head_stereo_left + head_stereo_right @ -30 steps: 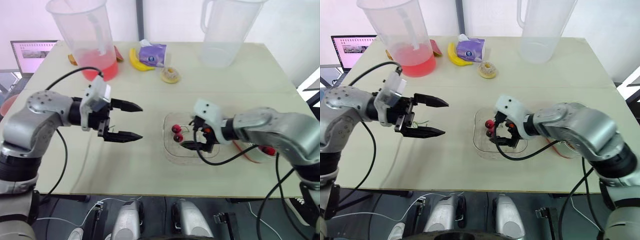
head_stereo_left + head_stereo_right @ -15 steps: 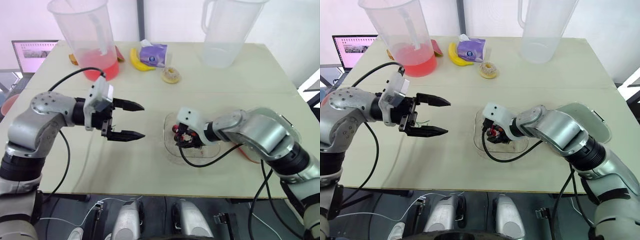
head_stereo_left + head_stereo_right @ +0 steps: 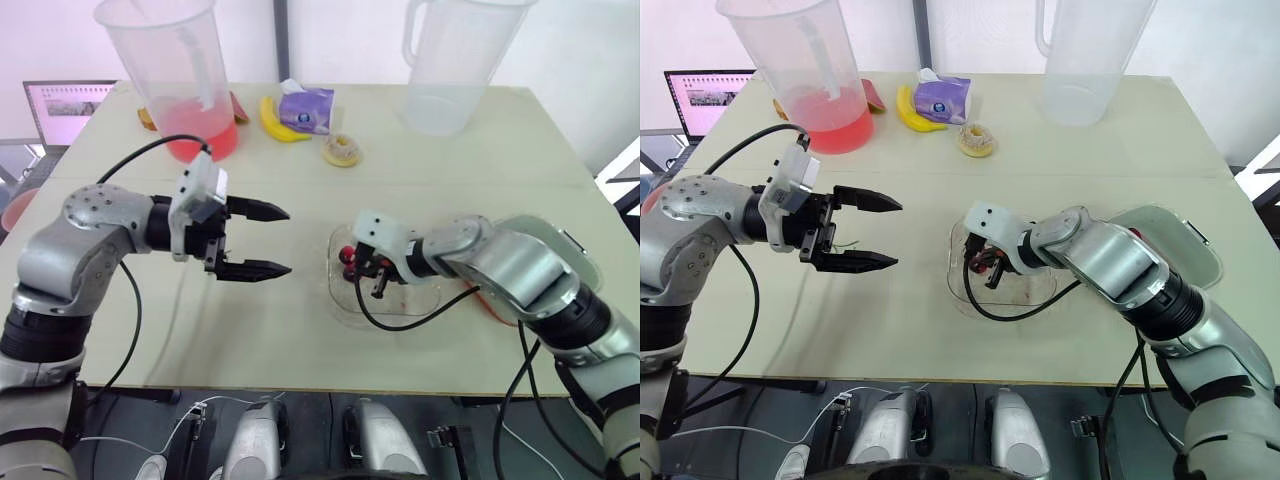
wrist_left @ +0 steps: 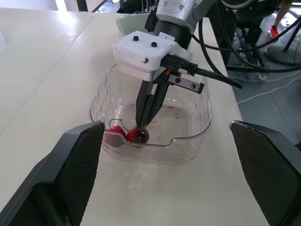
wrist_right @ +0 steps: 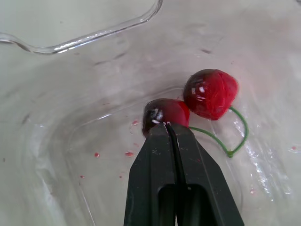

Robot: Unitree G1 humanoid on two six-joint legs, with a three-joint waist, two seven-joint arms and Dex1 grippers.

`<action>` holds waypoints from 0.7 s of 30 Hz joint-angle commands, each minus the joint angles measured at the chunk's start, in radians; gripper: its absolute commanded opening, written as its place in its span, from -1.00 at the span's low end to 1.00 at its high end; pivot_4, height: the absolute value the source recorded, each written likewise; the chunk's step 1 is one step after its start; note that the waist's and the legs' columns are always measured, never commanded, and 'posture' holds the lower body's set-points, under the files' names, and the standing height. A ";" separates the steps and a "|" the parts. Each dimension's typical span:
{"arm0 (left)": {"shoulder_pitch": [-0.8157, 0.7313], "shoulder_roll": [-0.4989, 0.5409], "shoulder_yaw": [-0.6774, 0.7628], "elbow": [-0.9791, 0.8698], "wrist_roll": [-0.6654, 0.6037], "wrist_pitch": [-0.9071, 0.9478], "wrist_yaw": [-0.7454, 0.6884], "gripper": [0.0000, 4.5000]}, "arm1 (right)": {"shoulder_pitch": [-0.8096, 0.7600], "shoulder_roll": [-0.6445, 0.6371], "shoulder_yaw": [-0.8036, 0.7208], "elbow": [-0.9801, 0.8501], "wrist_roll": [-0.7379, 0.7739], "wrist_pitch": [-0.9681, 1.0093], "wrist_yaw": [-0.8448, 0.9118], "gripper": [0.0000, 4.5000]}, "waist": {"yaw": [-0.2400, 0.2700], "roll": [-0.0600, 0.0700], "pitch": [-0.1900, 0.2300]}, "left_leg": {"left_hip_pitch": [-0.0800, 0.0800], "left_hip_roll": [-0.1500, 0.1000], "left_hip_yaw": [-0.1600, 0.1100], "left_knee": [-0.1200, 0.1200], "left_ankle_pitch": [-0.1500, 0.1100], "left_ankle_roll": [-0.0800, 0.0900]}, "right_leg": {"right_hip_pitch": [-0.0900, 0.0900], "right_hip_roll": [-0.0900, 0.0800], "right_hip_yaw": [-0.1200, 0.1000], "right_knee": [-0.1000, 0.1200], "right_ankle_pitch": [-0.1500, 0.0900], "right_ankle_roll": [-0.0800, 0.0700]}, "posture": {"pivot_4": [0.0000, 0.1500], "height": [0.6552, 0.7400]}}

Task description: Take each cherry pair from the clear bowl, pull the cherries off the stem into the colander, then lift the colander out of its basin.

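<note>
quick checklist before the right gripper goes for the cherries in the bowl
1. Cherry pair in the clear bowl: ok.
2. Right gripper tips at the pair: ok, touching the darker cherry.
3. Right gripper open for a grasp: not ok, shut.
4. Stem between its fingers: not ok, it lies free beside them.
5. Left gripper open to take the other end: ok, hovering beside the bowl.

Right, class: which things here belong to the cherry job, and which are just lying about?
Job: cherry pair, clear bowl, colander, basin, right gripper, left gripper.
Lying about: pink-liquid pitcher, empty pitcher, banana, tissue pack, doughnut, laptop.
</note>
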 commanded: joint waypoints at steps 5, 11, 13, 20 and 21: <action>-0.025 -0.002 0.015 0.001 -0.010 0.003 -0.004 1.00 | 0.001 -0.004 -0.072 -0.056 0.003 0.008 0.035 0.46 | 0.000 0.000 0.000 | 0.000 0.000 0.000 0.000 0.000 0.000 | 0.000 0.000 0.000 0.000 0.000 0.000 | 1.00 1.00; -0.035 -0.010 0.007 0.012 -0.002 0.001 -0.002 1.00 | 0.020 0.047 -0.063 -0.018 -0.021 0.006 0.020 0.46 | 0.000 0.000 0.000 | 0.000 0.000 0.000 0.000 0.000 0.000 | 0.000 0.000 0.000 0.000 0.000 0.000 | 1.00 1.00; -0.037 -0.012 0.007 0.008 -0.004 0.006 0.003 1.00 | 0.032 0.054 -0.049 -0.001 -0.035 0.000 0.016 0.46 | 0.000 0.000 0.000 | 0.000 0.000 0.000 0.000 0.000 0.000 | 0.000 0.000 0.000 0.000 0.000 0.000 | 1.00 1.00; -0.041 -0.015 0.008 0.001 -0.007 0.020 0.015 1.00 | 0.064 0.075 -0.030 0.030 -0.069 -0.009 0.010 0.46 | 0.000 0.000 0.000 | 0.000 0.000 0.000 0.000 0.000 0.000 | 0.000 0.000 0.000 0.000 0.000 0.000 | 1.00 1.00; -0.042 -0.016 0.008 0.000 -0.008 0.022 0.017 1.00 | 0.067 0.079 -0.031 0.034 -0.073 -0.011 0.008 0.46 | 0.000 0.000 0.000 | 0.000 0.000 0.000 0.000 0.000 0.000 | 0.000 0.000 0.000 0.000 0.000 0.000 | 1.00 1.00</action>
